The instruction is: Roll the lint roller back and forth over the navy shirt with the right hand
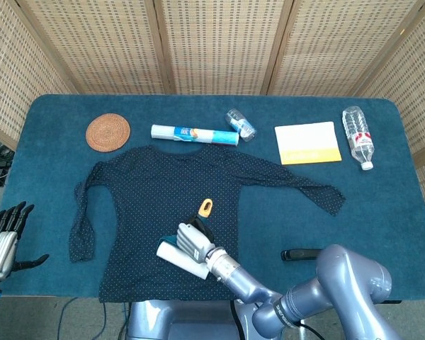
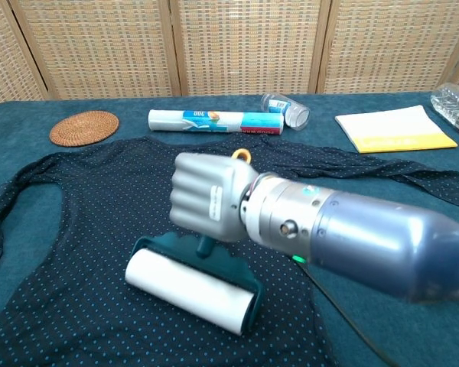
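Observation:
The navy dotted shirt (image 1: 156, 205) (image 2: 84, 229) lies spread flat on the blue table. My right hand (image 1: 193, 241) (image 2: 205, 200) grips the teal handle of the lint roller (image 1: 176, 260) (image 2: 187, 290), whose white roll presses on the shirt's lower part near the front edge. The handle's orange tip (image 1: 206, 207) sticks up past the hand. My left hand (image 1: 3, 237) hovers over the table's left edge, fingers spread, holding nothing.
Behind the shirt lie a woven coaster (image 1: 108, 132), a wrapped refill roll (image 1: 195, 134), a small clear bottle (image 1: 240, 125), a yellow notepad (image 1: 307, 142) and a water bottle (image 1: 358, 137). A black stapler (image 1: 302, 254) sits right of my forearm.

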Robot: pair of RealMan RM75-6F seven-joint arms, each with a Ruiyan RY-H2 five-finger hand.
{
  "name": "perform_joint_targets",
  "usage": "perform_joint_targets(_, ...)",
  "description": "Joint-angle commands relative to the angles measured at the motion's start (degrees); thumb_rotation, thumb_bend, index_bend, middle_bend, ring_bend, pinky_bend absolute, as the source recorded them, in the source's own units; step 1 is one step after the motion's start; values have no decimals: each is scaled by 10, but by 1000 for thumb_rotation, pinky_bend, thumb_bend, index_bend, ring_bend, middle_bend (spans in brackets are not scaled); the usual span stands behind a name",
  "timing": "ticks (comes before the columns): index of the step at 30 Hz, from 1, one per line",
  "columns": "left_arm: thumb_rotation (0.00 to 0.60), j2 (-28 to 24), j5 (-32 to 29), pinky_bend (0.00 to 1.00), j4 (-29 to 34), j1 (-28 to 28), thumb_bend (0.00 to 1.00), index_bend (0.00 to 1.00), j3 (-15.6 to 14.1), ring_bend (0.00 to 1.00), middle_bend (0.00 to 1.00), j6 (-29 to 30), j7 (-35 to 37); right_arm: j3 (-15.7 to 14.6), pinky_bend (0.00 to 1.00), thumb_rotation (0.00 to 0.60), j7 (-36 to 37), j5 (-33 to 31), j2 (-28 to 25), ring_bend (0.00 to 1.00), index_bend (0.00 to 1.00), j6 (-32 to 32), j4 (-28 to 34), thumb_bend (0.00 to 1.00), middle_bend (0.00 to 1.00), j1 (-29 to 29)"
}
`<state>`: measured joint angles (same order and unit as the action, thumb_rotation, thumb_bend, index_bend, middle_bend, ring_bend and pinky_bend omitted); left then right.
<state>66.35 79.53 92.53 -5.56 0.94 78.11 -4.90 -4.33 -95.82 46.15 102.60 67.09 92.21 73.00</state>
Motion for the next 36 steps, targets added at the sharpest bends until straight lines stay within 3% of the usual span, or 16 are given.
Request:
perform_joint_targets(1, 600, 0, 0, 0, 0, 0, 0, 0, 0, 0, 0, 0, -1, -2, 1000, 600, 28, 7, -22, 1000, 717, -8, -35, 724, 1000, -12)
perform_joint_targets(14, 600, 4, -2, 0, 2, -2, 0, 0, 0, 0, 0, -2, -12, -2, 1000, 600, 96, -28, -76, 1000, 703, -29, -159, 723, 1000, -69)
perform_joint_targets(17, 600, 4, -2, 0, 4, -2, 0, 0, 0, 0, 0, -2, -14, 2, 1000, 600, 101, -30, -78, 1000, 633, -33, -167, 715, 1000, -76)
perform_joint_targets(19, 600, 4, -2, 0, 5, -2, 0, 0, 0, 0, 0, -1, -16, 6, 1000, 600, 106, -29, -80, 1000, 477, -31, -168, 658, 1000, -80)
perform_joint_targets(20, 600, 4, -1, 0, 6, -2, 0, 0, -1, 0, 0, 0, -16, 10, 1000, 600, 111, -28, -81, 1000, 348, -28, -166, 579, 1000, -83)
perform_joint_targets(21, 600, 4, 0, 0, 7, -1, 0, 0, -1, 0, 0, 1, -17, 16, 1000, 600, 118, -25, -84, 1000, 220, -19, -160, 463, 1000, -87)
perform_joint_targets(24, 600, 3, 2, 0, 8, -1, 0, 0, -2, 0, 0, 2, -15, 25, 1000, 600, 131, -14, -93, 1000, 19, -2, -142, 135, 1000, -95)
perform_joint_targets(27, 600, 2, 3, 0, 8, 0, 0, 0, -2, 0, 0, 3, -11, 32, 1000, 600, 150, 3, -108, 1000, 0, 20, -118, 39, 998, -106)
perform_joint_targets(36, 600, -3, 21, 0, 8, 3, 0, 0, -8, 0, 0, 10, 9, 27, 1000, 600, 233, 61, -208, 1000, 0, 105, 2, 37, 950, -176)
